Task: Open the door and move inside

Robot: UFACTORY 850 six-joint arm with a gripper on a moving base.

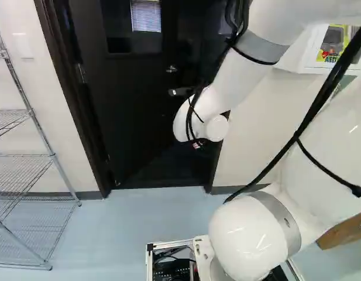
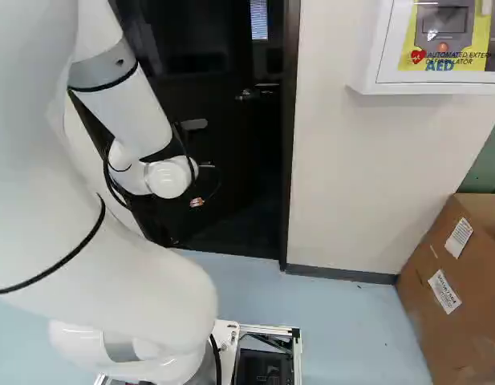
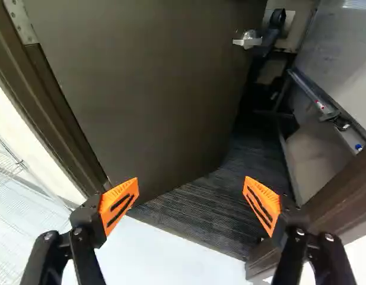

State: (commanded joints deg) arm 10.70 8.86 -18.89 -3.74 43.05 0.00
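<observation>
A dark door (image 1: 119,99) stands ajar near the center of the left base view, swung away from the camera, as a white robot arm (image 1: 234,76) reaches toward the doorway from the upper right of that frame. In the wrist view, the black gripper (image 3: 191,184) has its two fingers spread wide apart with nothing between them, one orange pad (image 3: 118,205) seen against the foot of the door and the other against dark carpet (image 3: 197,208) beyond the threshold. The silver door handle (image 3: 248,41) is ahead of the gripper and well apart from it, at the door's far edge; a whiteboard (image 3: 349,65) is visible inside the room. A dark door frame (image 2: 288,136) rises just right of center in the right base view. Wire shelving (image 1: 28,158) lines the left side of the left base view, while a white wall cabinet (image 2: 383,80) and a cardboard box (image 2: 448,261) occupy the upper right and lower right of the right base view.
</observation>
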